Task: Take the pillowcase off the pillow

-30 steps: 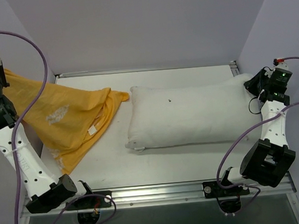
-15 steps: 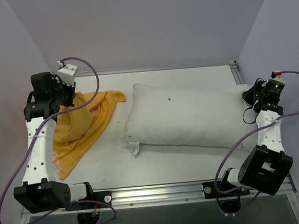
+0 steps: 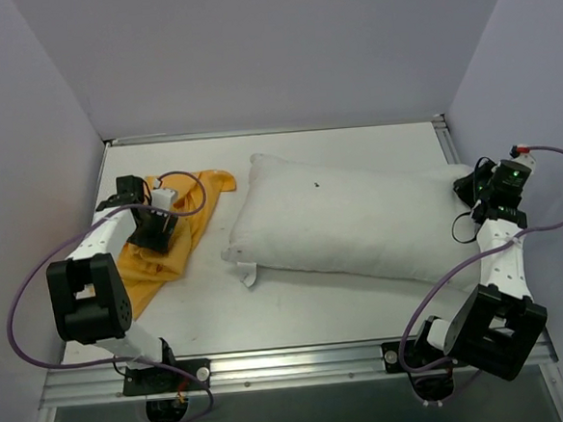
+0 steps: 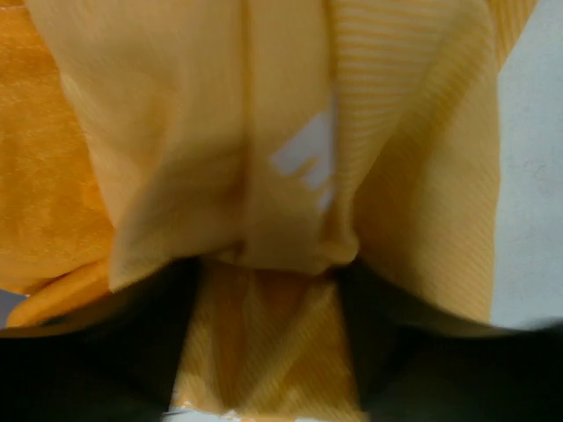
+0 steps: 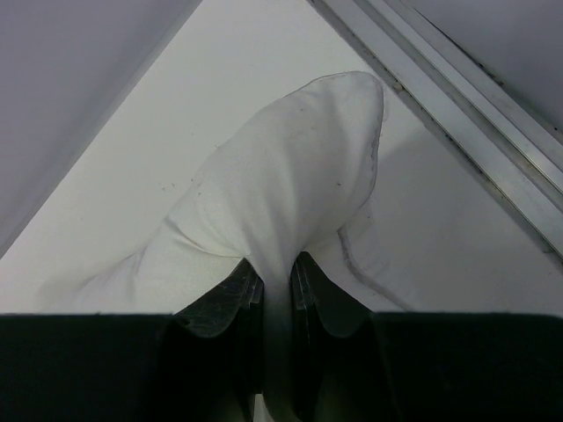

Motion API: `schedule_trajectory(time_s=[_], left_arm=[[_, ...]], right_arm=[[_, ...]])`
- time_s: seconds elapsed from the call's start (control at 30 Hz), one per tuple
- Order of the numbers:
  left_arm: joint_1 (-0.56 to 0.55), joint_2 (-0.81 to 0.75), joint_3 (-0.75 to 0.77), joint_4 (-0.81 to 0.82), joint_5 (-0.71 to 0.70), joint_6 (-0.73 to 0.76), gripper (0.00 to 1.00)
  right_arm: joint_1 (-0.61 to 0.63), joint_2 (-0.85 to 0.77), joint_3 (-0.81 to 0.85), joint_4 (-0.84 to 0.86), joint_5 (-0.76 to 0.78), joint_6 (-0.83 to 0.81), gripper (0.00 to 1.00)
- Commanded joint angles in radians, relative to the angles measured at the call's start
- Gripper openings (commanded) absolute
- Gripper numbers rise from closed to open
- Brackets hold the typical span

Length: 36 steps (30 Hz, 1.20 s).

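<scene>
The orange-yellow pillowcase (image 3: 195,190) lies crumpled on the table at the left, clear of the pillow. My left gripper (image 3: 154,243) rests low on this heap. In the left wrist view the pillowcase (image 4: 176,132) fills the frame, and the left gripper (image 4: 268,283) is open, its jaws apart with folds lying loose between them. The plain white pillow (image 3: 340,221) lies bare across the middle, slanting down to the right. My right gripper (image 3: 471,186) is shut on its far right corner. The right wrist view shows that pillow (image 5: 281,176) corner pinched between the right gripper (image 5: 275,274) jaws.
The white table (image 3: 298,311) has a metal rail (image 3: 292,363) along its near edge and another rail (image 5: 457,114) close by the right gripper. Grey walls (image 3: 270,48) close in the back and both sides. Purple cables loop from both arms.
The left arm has swung down from high on the left and laid the pillowcase on the table. Its jaws have parted. The pillow has shifted a little, and the right gripper still holds its corner.
</scene>
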<state>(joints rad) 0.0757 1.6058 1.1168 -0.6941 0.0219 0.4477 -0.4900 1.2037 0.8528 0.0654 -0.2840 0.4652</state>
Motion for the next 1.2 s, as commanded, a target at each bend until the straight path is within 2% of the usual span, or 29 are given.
schedule_trajectory(time_s=[0.0,0.17,0.3,0.33,0.37,0.4,0.47,0.6,0.8,0.9,1.0,1.17], left_arm=[[0.009,-0.040,0.012,0.027,0.021,0.008,0.94],[0.009,-0.116,0.053,-0.039,0.108,-0.010,0.94],[0.009,-0.165,0.084,-0.087,0.127,-0.015,0.94],[0.007,-0.181,0.087,-0.100,0.115,-0.018,0.94],[0.007,-0.188,0.095,-0.107,0.105,-0.024,0.94],[0.009,-0.196,0.098,-0.113,0.095,-0.029,0.94],[0.009,-0.214,0.100,-0.122,0.067,-0.047,0.94],[0.009,-0.239,0.101,-0.140,0.020,-0.102,0.94],[0.021,-0.320,0.077,-0.160,-0.056,-0.162,0.94],[0.077,-0.388,0.041,-0.171,-0.053,-0.176,0.94],[0.151,-0.452,-0.011,-0.170,-0.071,-0.170,0.94],[0.200,-0.541,-0.069,-0.145,-0.177,-0.153,0.94]], right_arm=[[0.007,-0.027,-0.018,0.048,0.011,0.044,0.00],[0.002,-0.047,-0.069,0.076,0.060,0.096,0.00],[-0.013,-0.029,-0.094,0.099,0.054,0.125,0.00],[-0.013,-0.020,-0.083,0.090,0.049,0.122,0.03],[-0.013,-0.004,-0.068,0.050,0.054,0.112,0.40],[-0.013,0.000,-0.049,0.031,0.057,0.099,0.58],[-0.012,0.005,0.008,-0.033,0.100,0.076,0.99],[-0.010,0.005,0.097,-0.122,0.137,-0.019,1.00],[0.024,0.016,0.195,-0.255,0.213,-0.066,1.00],[0.054,0.007,0.206,-0.317,0.265,-0.062,1.00],[0.062,-0.012,0.201,-0.361,0.252,-0.063,1.00],[0.077,-0.062,0.160,-0.389,0.226,-0.071,1.00]])
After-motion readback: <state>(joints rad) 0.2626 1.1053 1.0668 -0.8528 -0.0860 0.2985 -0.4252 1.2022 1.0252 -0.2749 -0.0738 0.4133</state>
